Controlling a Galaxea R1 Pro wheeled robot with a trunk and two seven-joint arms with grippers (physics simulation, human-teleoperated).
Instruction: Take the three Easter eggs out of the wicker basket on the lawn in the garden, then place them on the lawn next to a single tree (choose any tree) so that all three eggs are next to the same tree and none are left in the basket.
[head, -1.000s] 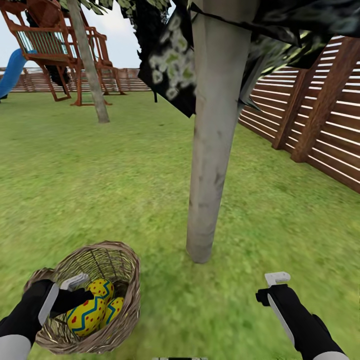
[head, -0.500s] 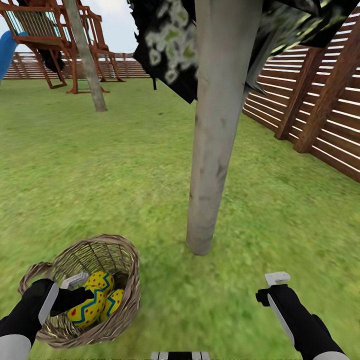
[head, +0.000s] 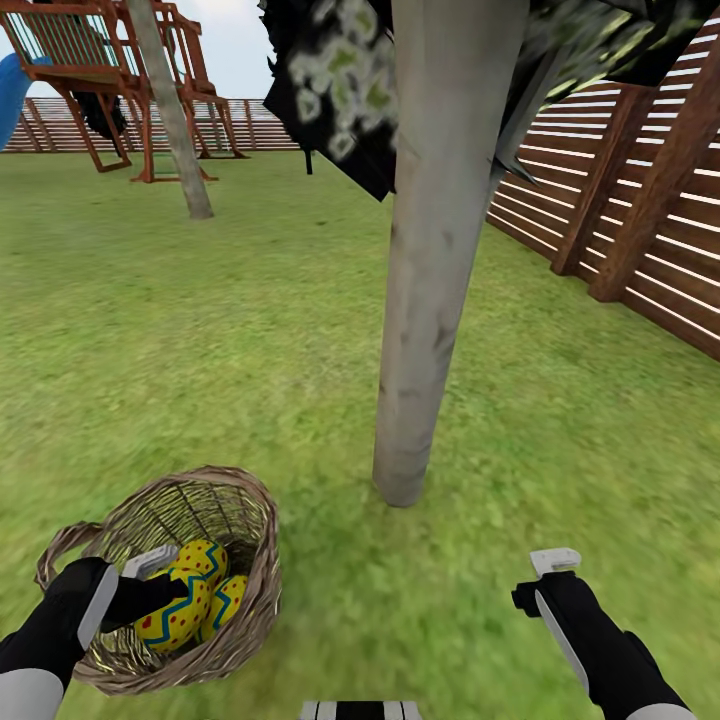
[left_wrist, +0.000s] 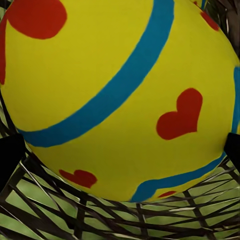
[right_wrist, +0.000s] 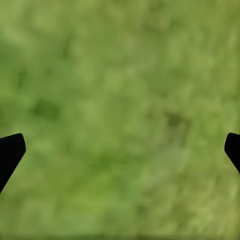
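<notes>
The left gripper (head: 150, 590) reaches into the wicker basket (head: 255, 590), its fingers spread around the front egg (left_wrist: 120, 95). Whether they press it cannot be told. The right gripper (right_wrist: 120, 150) hangs open over the lawn (head: 560, 430).

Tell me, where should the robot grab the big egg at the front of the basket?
Probably around the egg's wide yellow middle, coming down from above through the wicker basket's open top, since woven walls block its sides. The left gripper is already inside the basket with its fingertips either side of that egg in the left wrist view.

Green lawn (head: 250, 330), wicker basket (head: 250, 560), tree trunk (head: 430, 300) standing
</notes>
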